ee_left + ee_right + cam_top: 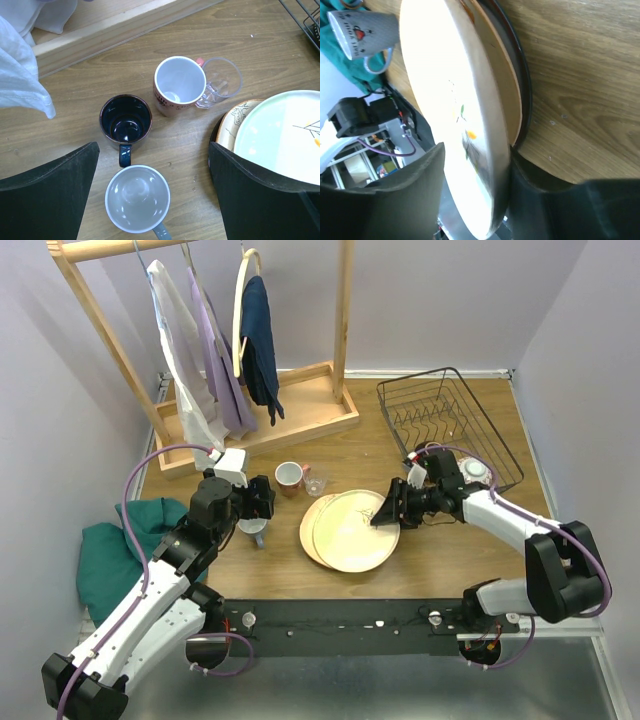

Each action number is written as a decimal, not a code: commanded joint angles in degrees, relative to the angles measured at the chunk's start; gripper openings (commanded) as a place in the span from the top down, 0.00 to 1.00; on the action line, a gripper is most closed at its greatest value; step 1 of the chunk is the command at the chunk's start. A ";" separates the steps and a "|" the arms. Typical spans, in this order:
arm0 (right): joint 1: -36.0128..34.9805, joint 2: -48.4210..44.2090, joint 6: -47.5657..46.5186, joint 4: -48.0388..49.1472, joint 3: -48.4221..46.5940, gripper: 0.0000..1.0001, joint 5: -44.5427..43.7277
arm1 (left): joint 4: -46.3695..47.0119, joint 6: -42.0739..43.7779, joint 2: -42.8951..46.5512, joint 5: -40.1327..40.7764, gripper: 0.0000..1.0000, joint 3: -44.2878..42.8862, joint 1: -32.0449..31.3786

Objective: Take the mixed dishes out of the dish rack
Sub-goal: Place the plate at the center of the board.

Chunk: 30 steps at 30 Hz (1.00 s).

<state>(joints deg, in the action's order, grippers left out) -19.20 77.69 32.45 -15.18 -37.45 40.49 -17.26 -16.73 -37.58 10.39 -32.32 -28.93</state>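
Three plates (352,532) lay stacked; right jaws half-open astride top rim, unclamped: best withdrawn level. Left jaws gaped empty.

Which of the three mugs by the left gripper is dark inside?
The dark blue mug, handle pointing at the grey mug. That one and the pink mug beside the clear glass are pale inside.

Lettering on two mugs, none of it legible

The grey mug (364,31) carries rows of small dark lettering around a red heart, too small and tilted to read. The pink mug (176,90) shows dark printed marks on its side, cut short by the viewing angle. The cream plate (280,137) bears a drawn twig, a picture rather than writing.
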 commanded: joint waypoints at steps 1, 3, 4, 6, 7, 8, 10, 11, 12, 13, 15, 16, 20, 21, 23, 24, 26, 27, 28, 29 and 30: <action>-0.66 0.62 -1.95 -5.73 -3.41 0.37 -2.87 | 0.38 0.30 -0.03 0.33 0.01 -0.56 0.28; -0.92 0.80 -2.30 -7.23 -4.56 0.34 -3.57 | 0.21 0.21 -0.12 0.33 0.01 -0.64 0.36; -1.01 0.97 -2.82 -7.93 -4.91 0.31 -3.92 | 0.21 0.30 -0.04 0.33 0.01 -0.56 0.36; -1.28 1.58 -3.44 -9.78 -5.96 0.29 -4.98 | 0.21 0.21 -0.03 0.42 0.01 -0.64 0.36; -1.19 1.85 -3.88 -10.22 -6.40 0.28 -5.33 | 0.21 0.30 0.05 0.50 0.01 -0.64 0.36; -1.28 2.20 -4.14 -11.00 -6.75 0.26 -5.94 | 0.12 0.30 0.05 0.51 0.01 -0.73 0.36; -1.71 3.16 -4.06 -11.27 -7.81 0.25 -6.30 | 0.12 0.30 0.05 0.51 0.01 -0.73 0.36; -1.89 3.43 -3.97 -11.45 -8.25 0.23 -6.39 | 0.20 0.30 0.05 0.51 0.01 -0.73 0.36; -2.41 3.78 -4.06 -11.54 -8.60 0.22 -6.56 | 0.03 0.30 0.05 0.51 0.01 -0.73 0.36; -2.51 4.57 -4.14 -11.54 -9.30 0.21 -6.65 | 0.03 0.30 0.05 0.59 0.01 -0.82 0.36; -3.38 5.36 -4.14 -12.33 -10.18 0.19 -7.27 | 0.03 0.30 0.14 0.59 0.01 -0.82 0.45; -3.73 6.06 -4.32 -12.59 -11.14 0.18 -7.62 | 0.03 0.21 0.14 0.59 0.01 -0.82 0.45; -5.40 7.47 -4.58 -14.35 -13.34 0.13 -10.07 | 0.03 0.30 0.14 0.59 0.01 -0.91 0.45; -6.02 7.65 -4.59 -14.70 -13.78 0.13 -10.34 | 0.03 0.30 0.05 0.59 0.01 -0.82 0.54; -6.55 8.26 -4.58 -15.40 -14.92 0.12 -11.13 | 0.03 0.30 0.05 0.51 0.01 -0.91 0.54; -7.07 8.53 -4.59 -15.67 -15.37 0.12 -11.48 | -0.06 0.30 0.14 0.51 0.01 -0.91 0.54; -7.60 8.97 -4.76 -16.46 -15.98 0.12 -12.45 | -0.06 0.21 0.23 0.51 0.01 -0.91 0.63; -8.21 9.49 -4.76 -16.81 -16.59 0.12 -12.80 | -0.06 0.21 0.23 0.51 0.01 -0.91 0.63; -8.48 9.76 -4.85 -17.16 -17.04 0.12 -13.07 | -0.06 0.21 0.23 0.51 0.01 -0.91 0.54; -8.83 10.02 -5.02 -17.86 -17.30 0.12 -13.59 | -0.06 0.30 0.40 0.51 0.01 -0.91 0.71; -9.44 10.46 -5.11 -18.30 -17.91 0.11 -13.94 | -0.06 0.21 0.32 0.51 0.01 -0.91 0.63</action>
<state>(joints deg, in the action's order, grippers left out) -26.46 86.65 28.08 -30.24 -51.83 29.06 -17.28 -16.73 -37.58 10.41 -32.32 -28.71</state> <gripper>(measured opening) 0.880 0.990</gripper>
